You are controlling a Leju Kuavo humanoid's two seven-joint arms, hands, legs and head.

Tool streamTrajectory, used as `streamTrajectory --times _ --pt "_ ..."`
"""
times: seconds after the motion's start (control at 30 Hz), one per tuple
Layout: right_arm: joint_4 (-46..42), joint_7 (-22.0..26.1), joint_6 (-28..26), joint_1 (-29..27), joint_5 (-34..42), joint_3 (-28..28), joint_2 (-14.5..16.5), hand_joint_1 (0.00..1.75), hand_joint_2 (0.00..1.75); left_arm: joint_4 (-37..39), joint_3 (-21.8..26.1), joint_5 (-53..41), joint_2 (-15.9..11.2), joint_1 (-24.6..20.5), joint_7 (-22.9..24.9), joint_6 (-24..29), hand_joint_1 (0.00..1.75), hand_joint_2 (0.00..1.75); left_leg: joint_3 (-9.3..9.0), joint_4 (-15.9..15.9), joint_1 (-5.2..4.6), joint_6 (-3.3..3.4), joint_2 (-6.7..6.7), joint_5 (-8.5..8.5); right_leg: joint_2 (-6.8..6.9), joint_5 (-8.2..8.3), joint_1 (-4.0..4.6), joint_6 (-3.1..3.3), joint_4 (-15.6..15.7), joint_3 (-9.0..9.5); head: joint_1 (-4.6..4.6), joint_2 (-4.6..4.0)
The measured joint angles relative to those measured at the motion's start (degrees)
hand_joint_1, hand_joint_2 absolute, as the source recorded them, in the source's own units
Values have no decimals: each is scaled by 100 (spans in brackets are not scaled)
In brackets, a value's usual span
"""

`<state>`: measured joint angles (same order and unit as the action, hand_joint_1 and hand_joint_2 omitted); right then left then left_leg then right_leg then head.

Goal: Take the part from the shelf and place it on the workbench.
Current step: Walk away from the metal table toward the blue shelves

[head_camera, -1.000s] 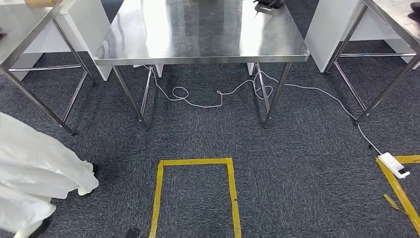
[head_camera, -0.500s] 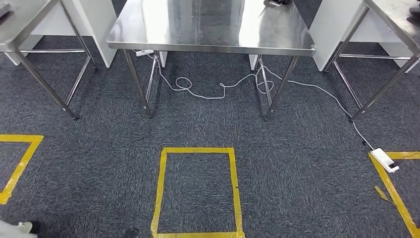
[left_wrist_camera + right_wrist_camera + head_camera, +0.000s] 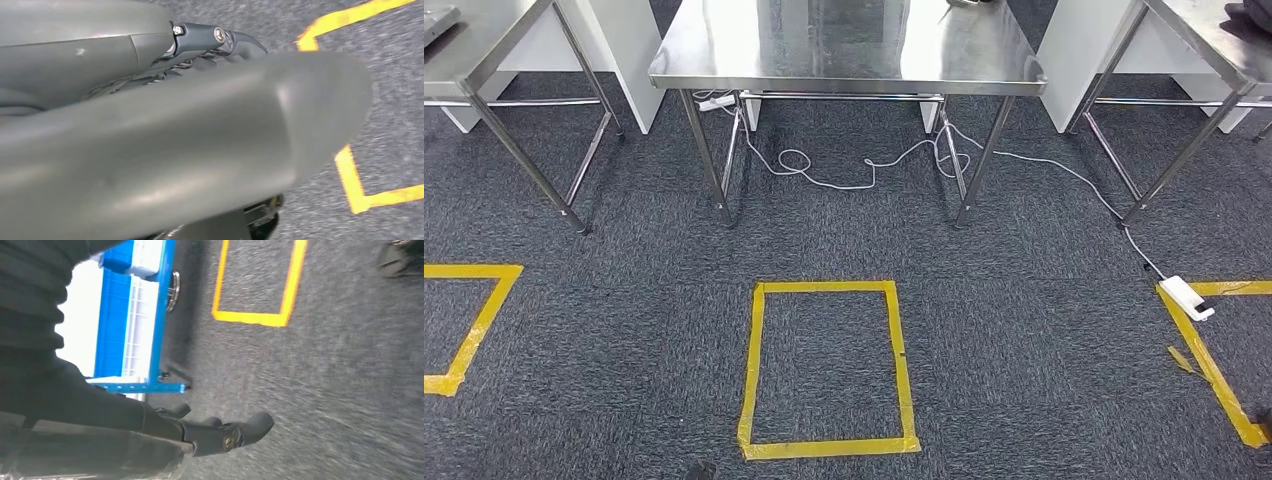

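Steel surface (image 3: 844, 50) upper centre ahead; I can't tell where the part is, so weight and grip spot are guesswork; my left hand (image 3: 200, 135) and right hand (image 3: 220, 432): both open.

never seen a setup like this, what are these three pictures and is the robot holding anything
It is a walking humanoid robot with three cameras. The head view looks down at dark carpet, a yellow tape rectangle and a steel workbench ahead, with a white cable under it. The other two cameras sit at the wrists. The left robot hand is mostly hidden behind a big grey shape close to the lens, but it is open. The right robot hand hangs over the carpet near a blue cart; it seems to hold nothing.
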<state>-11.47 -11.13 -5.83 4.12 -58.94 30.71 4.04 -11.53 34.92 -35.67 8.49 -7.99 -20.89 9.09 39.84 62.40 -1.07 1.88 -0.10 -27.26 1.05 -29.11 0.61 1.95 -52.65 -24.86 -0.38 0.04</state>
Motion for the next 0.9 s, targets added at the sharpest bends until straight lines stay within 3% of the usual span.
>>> streamTrajectory --times 0.03,0.07,0.1,0.13,0.2,0.23,0.27,0.33,0.4,0.43,0.5,0.57,0.6,0.63,0.67,0.7,0.73,0.77,0.83,0.87,0.9 --pt "0 12 1 -7 -15 -1 4 0 175 1 4 13 -3 4 -9 0 0 0 54 358 46 -69 -8 -308 3 75 -18 -2 -7 -89 -4 0" --pt "0 28 2 -17 -27 -1 9 0 175 1 8 26 -9 6 -18 0 0 0 93 732 98 -138 -8 -508 8 147 -42 -29 -20 -171 -6 0" --pt "0 50 4 -24 -36 -2 15 0 175 1 10 39 -16 7 -27 0 0 0 94 1024 150 -204 -7 -539 14 213 -73 -66 -48 -264 -6 0" --pt "0 70 5 -29 -41 -2 19 0 175 1 12 51 -23 7 -34 0 0 0 33 1167 202 -271 -6 -427 19 271 -114 -112 -92 -368 -8 0" --pt "-1 98 5 -28 -60 -2 20 0 175 0 15 68 -34 6 -48 0 0 0 -368 869 316 -415 -3 -84 23 357 -204 -202 -248 -614 -15 0" --pt "-2 104 5 -25 -69 -1 8 0 175 -1 16 73 -35 2 -53 0 0 0 -667 499 364 -491 -7 -55 21 381 -230 -237 -349 -743 -31 0" --pt "-4 110 5 -22 -80 -1 5 0 175 -2 16 75 -35 -2 -61 0 0 0 -939 119 388 -513 -18 -127 19 403 -238 -277 -443 -850 -39 0" --pt "-7 124 5 -19 -94 -1 -2 0 175 -3 18 78 -37 -11 -75 1 0 0 -1184 -328 367 -469 -41 -350 16 470 -211 -394 -555 -984 -56 0" --pt "-5 142 5 -31 -105 -1 0 0 175 -1 19 84 -39 -13 -84 4 0 0 -1094 -392 316 -296 -31 -335 9 546 -204 -541 -567 -1057 -56 0" --pt "-3 149 5 -36 -110 0 -5 0 175 0 21 86 -40 -14 -86 5 0 0 -1030 -406 301 -195 -21 -279 2 484 -215 -567 -614 -1119 -54 0" --pt "0 157 7 -42 -123 0 -10 0 175 2 29 90 -45 -15 -89 11 0 0 -884 -431 291 -10 4 -127 -14 63 -245 -519 -992 -1280 -27 0" --pt "1 158 9 -47 -139 -1 -7 0 175 2 40 92 -49 -15 -91 21 0 0 -716 -429 258 59 13 26 -26 -422 -240 -486 -1686 -1428 6 0" --pt "1 158 10 -47 -144 -1 -8 0 175 2 46 93 -49 -14 -92 28 0 0 -619 -426 238 65 20 106 -35 -506 -236 -517 -1990 -1443 6 0" --pt "1 158 9 -43 -153 -1 -13 0 175 3 51 93 -49 -13 -92 36 0 0 -516 -424 217 64 25 182 -45 -460 -231 -571 -2164 -1394 5 0" --pt "1 158 9 -37 -161 -1 -18 0 175 3 56 93 -49 -13 -95 45 0 0 -411 -422 199 56 30 260 -55 -309 -222 -627 -2156 -1253 5 0" --pt "0 158 9 -31 -169 0 -23 0 175 3 60 92 -49 -13 -101 51 0 0 -312 -422 187 45 30 335 -64 -146 -211 -660 -1990 -1037 4 0" --pt "-1 158 9 -24 -179 -1 -26 0 175 3 64 89 -49 -13 -110 58 0 0 -233 -420 178 26 28 406 -70 -77 -195 -642 -1642 -718 3 0" --pt "-3 158 12 -15 -188 -1 -26 0 175 2 69 82 -48 -13 -119 68 0 0 -176 -416 168 0 28 478 -74 -139 -156 -579 -1122 -332 3 0" --pt "-5 159 20 4 -205 -2 -21 0 175 1 82 65 -48 -12 -128 89 0 0 -140 -425 153 -57 35 599 -79 -389 -85 -430 -336 176 -12 0" --pt "-5 159 33 10 -212 -2 -17 0 175 1 89 55 -48 -11 -129 95 0 0 -140 -441 151 -91 42 656 -80 -447 -56 -376 -146 255 -18 0" --pt "-3 160 47 11 -216 -2 -13 0 175 1 94 50 -48 -9 -129 96 0 0 -137 -455 160 -122 47 696 -79 -414 -80 -335 -151 213 -27 0"
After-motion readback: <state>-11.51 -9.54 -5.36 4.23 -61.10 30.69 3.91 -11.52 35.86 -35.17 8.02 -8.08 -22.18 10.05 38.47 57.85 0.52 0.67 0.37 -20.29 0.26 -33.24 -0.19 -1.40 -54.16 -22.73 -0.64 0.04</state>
